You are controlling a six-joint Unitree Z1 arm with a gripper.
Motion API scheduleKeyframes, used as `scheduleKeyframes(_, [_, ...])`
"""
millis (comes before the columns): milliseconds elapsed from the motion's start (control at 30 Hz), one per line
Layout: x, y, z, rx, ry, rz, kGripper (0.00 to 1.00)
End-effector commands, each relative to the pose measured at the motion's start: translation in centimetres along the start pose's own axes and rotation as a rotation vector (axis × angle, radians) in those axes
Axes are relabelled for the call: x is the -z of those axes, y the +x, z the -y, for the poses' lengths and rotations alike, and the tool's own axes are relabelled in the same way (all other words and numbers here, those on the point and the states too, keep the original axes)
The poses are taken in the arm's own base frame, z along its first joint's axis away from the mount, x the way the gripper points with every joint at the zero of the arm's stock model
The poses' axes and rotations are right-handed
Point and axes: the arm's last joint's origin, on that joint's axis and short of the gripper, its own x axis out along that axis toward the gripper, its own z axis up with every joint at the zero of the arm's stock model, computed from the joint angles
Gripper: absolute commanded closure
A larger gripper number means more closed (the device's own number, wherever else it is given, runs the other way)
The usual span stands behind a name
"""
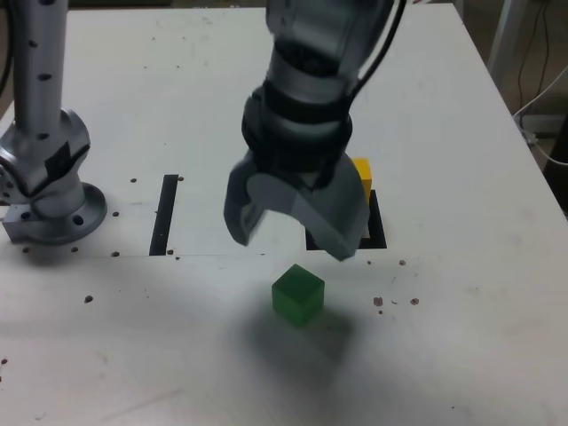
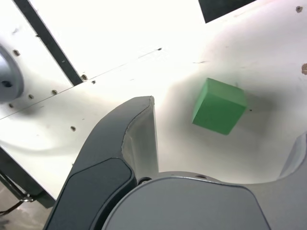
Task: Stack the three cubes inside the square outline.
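You have one claw [image 1: 289,250], jaws spread wide, nothing between the tips, at the centre of the exterior view and raised above the table. In the wrist view, one dark curved jaw is in full sight and the other only partly. Item: one green cube [image 1: 298,295], solid, on the table, just below the centre of the exterior view, in front of your claw and apart from it; your wrist view shows it whole. Item: one square outline [image 1: 377,232], black tape, right of centre in the exterior view, partly hidden from you by the claw. Item: one yellow cube [image 1: 362,169], upper part visible past the claw's right edge, at the outline; its base is hidden. Item: one black strip [image 1: 164,216], straight, left of centre. Item: one grey arm base [image 1: 56,213], far left. Ground: one white table [image 1: 461,337], speckled with dark marks, filling most of the frame.
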Motion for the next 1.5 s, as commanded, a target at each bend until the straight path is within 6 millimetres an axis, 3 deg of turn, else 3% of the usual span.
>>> scheduleKeyframes(0, [-0.9, 1.3, 0.2, 0.008, 0.011, -0.008, 0.01])
scheduleKeyframes(300, [-3.1, 3.8, 1.0, 0.055, 0.040, -0.022, 0.03])
scheduleKeyframes(433, [-3.7, 4.6, 1.3, 0.071, 0.043, -0.036, 0.10])
scheduleKeyframes(533, [-3.9, 4.9, 1.4, 0.079, 0.040, -0.048, 0.24])
scheduleKeyframes(667, [-4.2, 5.2, 1.4, 0.074, 0.039, -0.046, 0.59])
scheduleKeyframes(767, [-4.4, 5.2, 1.5, 0.067, 0.045, -0.037, 0.73])
scheduleKeyframes(1467, [-4.7, 5.5, 1.6, 0.077, 0.049, -0.043, 0.74])
